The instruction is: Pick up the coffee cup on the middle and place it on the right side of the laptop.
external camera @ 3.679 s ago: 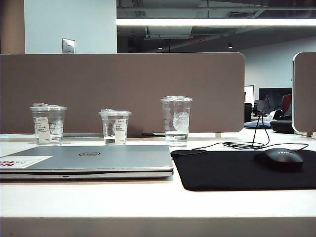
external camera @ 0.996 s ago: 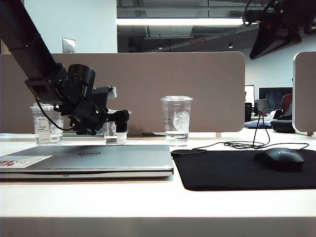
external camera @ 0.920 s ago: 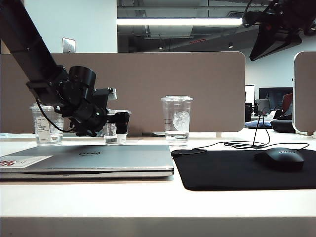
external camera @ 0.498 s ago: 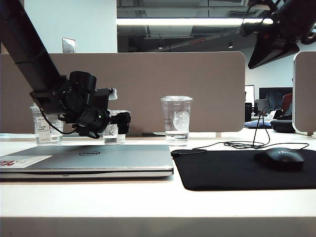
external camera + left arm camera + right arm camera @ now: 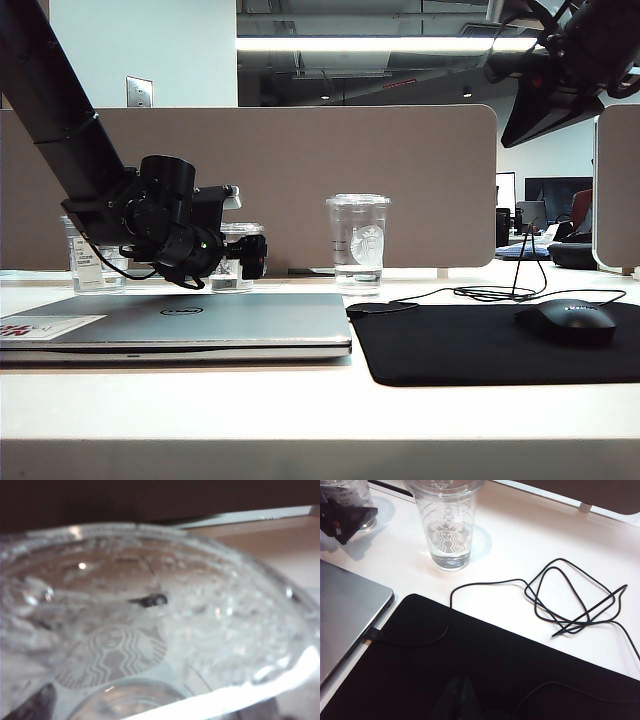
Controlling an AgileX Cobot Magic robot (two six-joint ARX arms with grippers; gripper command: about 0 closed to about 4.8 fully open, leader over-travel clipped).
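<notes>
The coffee cup (image 5: 232, 274), short and clear with a white sticker, stands in the middle of the row of cups behind the laptop (image 5: 180, 318). My left gripper (image 5: 254, 257) reaches level from the left and is open, one finger on each side of the cup. In the left wrist view the coffee cup (image 5: 150, 610) fills the frame, its round logo up close, and the left gripper (image 5: 150, 711) shows only dark fingers (image 5: 36, 707) at the edge. I cannot tell whether the fingers touch the cup. My right gripper (image 5: 460, 700) hangs shut, high over the black mouse pad (image 5: 470, 670).
A taller clear cup (image 5: 357, 243) stands to the right of the coffee cup, and another short stickered cup (image 5: 92, 262) to its left, partly behind my arm. A mouse (image 5: 570, 322) lies on the pad (image 5: 480, 345), with a looped black cable (image 5: 570, 600) behind it. A grey partition (image 5: 400, 180) closes the back.
Both arms have come into view. Over the last second my left wrist tipped more level and sank slightly, fingers staying open at the middle cup. The right arm drifted a little.
</notes>
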